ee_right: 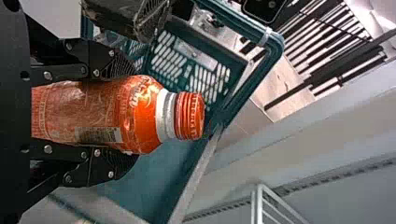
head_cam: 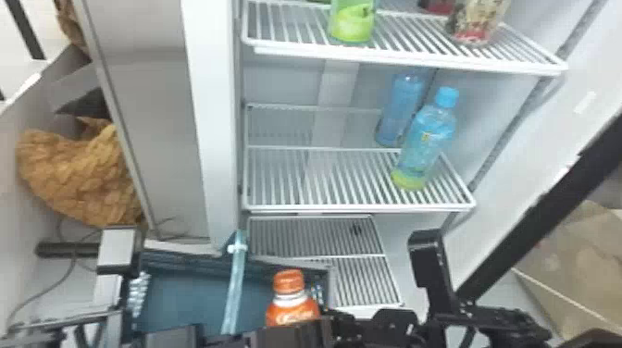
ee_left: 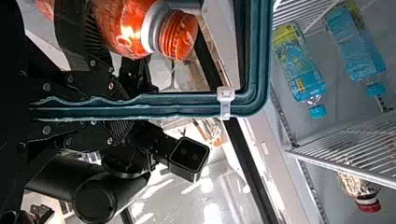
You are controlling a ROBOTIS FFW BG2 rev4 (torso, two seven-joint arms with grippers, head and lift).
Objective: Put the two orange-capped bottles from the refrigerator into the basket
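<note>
Orange-capped bottle [head_cam: 294,312] right of basket handle [head_cam: 234,287], cap up — right end effector [ee_right: 128,116] grasping it, fingers along its long axis; left end effector [ee_left: 123,103] clenched on handle.

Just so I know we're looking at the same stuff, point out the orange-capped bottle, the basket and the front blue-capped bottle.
Orange-capped bottle [ee_right: 190,115], right wrist view: its cap.
Basket [head_cam: 185,296], head view: its bare inside.
Front blue-capped bottle [head_cam: 428,136], head view: its body, about midway up.

Upper white wire shelf [head_cam: 407,62]: green round plastic bottle [head_cam: 351,23], tan-red patterned plastic bottle [head_cam: 476,25] | middle white wire shelf [head_cam: 324,207]: front blue plastic bottle [head_cam: 426,139], rear blue plastic bottle [head_cam: 401,108]
</note>
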